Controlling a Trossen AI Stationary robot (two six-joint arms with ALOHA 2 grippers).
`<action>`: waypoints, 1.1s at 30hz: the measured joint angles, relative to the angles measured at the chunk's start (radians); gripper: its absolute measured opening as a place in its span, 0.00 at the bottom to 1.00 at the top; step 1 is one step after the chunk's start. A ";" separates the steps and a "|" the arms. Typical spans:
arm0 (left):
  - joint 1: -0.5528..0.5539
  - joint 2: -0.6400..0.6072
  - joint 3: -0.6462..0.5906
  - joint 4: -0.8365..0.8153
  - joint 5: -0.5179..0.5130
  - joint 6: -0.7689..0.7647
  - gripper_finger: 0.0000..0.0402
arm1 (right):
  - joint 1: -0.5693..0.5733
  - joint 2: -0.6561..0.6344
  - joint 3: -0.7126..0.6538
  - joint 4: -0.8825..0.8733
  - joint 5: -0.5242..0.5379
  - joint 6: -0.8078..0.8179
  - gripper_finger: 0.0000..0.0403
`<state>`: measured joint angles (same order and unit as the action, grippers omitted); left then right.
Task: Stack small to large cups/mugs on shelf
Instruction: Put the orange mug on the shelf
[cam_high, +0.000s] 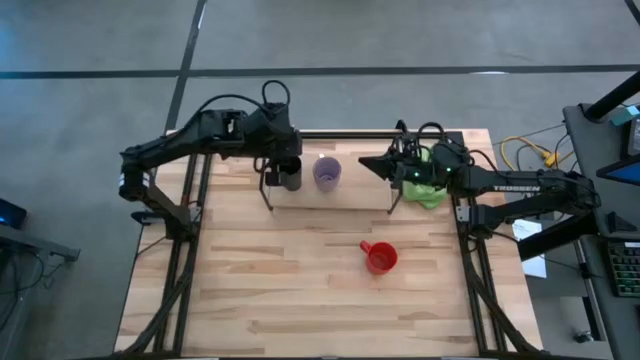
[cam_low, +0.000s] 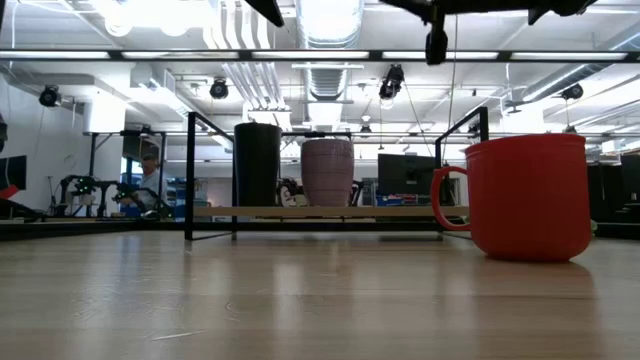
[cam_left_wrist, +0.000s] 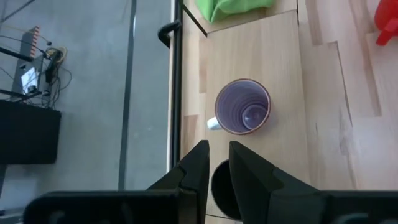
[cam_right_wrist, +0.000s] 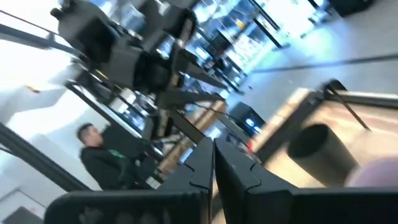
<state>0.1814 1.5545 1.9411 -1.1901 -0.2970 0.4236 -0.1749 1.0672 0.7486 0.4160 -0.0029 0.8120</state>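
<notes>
The black tumbler (cam_high: 291, 177) and the pale purple cup (cam_high: 327, 172) stand upright side by side on the shelf's wooden board (cam_low: 330, 211), the tumbler (cam_low: 257, 163) at the left end. The red mug (cam_high: 380, 257) stands upright on the table nearer the front, off the shelf. My left gripper (cam_left_wrist: 219, 155) hovers above the tumbler with its fingers a little apart and touches nothing. My right gripper (cam_right_wrist: 214, 152) is shut and empty in the air by the shelf's right end, next to the green cloth (cam_high: 430, 188).
The shelf's thin black rods (cam_low: 188, 175) frame the board. The green cloth lies at the table's far right. Black table frame bars (cam_high: 190, 230) run along both sides. Bare wood lies around the red mug (cam_low: 525, 195). A person stands in the room beyond.
</notes>
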 joint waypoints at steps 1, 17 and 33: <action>0.000 -0.007 0.000 0.000 -0.001 0.000 0.12 | 0.000 0.000 0.000 0.018 0.000 0.000 0.02; 0.000 -0.039 -0.002 0.001 -0.026 0.000 0.12 | 0.000 0.001 0.000 0.033 0.002 0.000 0.02; 0.000 -0.039 -0.015 0.000 -0.026 0.001 0.12 | -0.002 0.000 0.000 0.028 -0.023 0.255 0.02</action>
<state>0.1818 1.5158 1.9261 -1.1904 -0.3233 0.4248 -0.1772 1.0676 0.7486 0.4436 -0.0257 1.0668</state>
